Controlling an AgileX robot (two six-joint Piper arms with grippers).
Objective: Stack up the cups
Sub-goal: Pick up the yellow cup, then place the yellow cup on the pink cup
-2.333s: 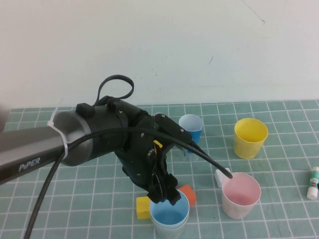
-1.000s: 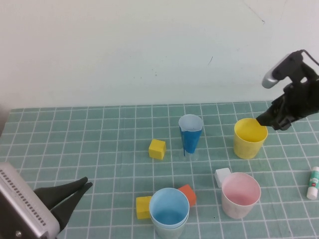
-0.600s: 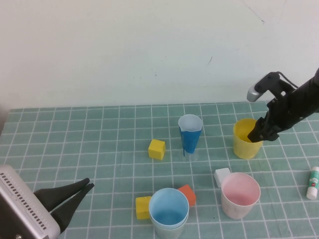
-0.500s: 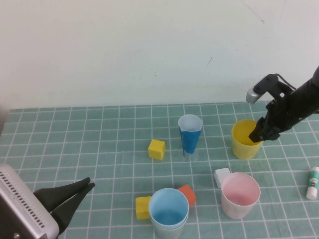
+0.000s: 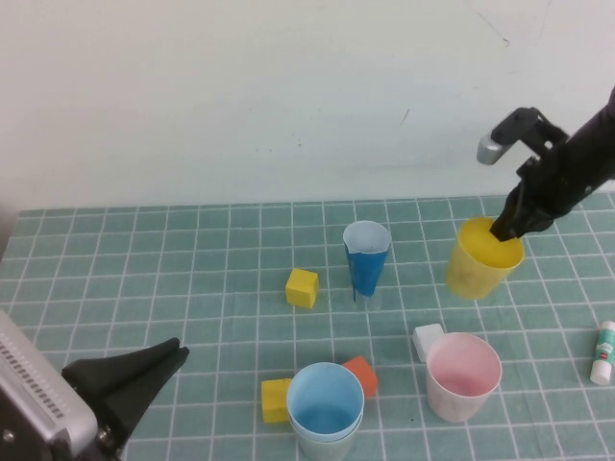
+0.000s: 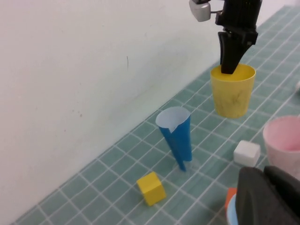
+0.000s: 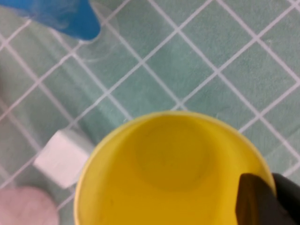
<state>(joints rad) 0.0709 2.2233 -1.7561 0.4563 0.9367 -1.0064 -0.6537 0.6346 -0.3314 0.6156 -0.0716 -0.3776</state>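
Observation:
My right gripper (image 5: 506, 229) is shut on the far rim of the yellow cup (image 5: 483, 257), one finger inside and one outside, and holds it tilted at the back right. The wrist view looks down into that cup (image 7: 168, 168), with the gripper (image 7: 271, 194) at its rim. The light blue cup (image 5: 327, 401) sits nested in the pale green cup (image 5: 322, 444) at the front centre. The pink cup (image 5: 464, 376) stands upright at the front right. My left gripper (image 5: 176, 353) is shut and empty at the front left; its fingers (image 6: 267, 197) fill the corner of the left wrist view.
A narrow dark-blue cone cup (image 5: 367, 256) stands in the middle. Yellow cubes (image 5: 302, 287) (image 5: 276, 400), an orange cube (image 5: 362, 375) and a white cube (image 5: 430, 341) lie around the cups. A glue stick (image 5: 604, 352) lies at the right edge. A pale wall backs the table.
My left arm left the blue cup and drew back to the front left. My right gripper came down on the yellow cup's rim, closed on it, and tilted and raised it slightly.

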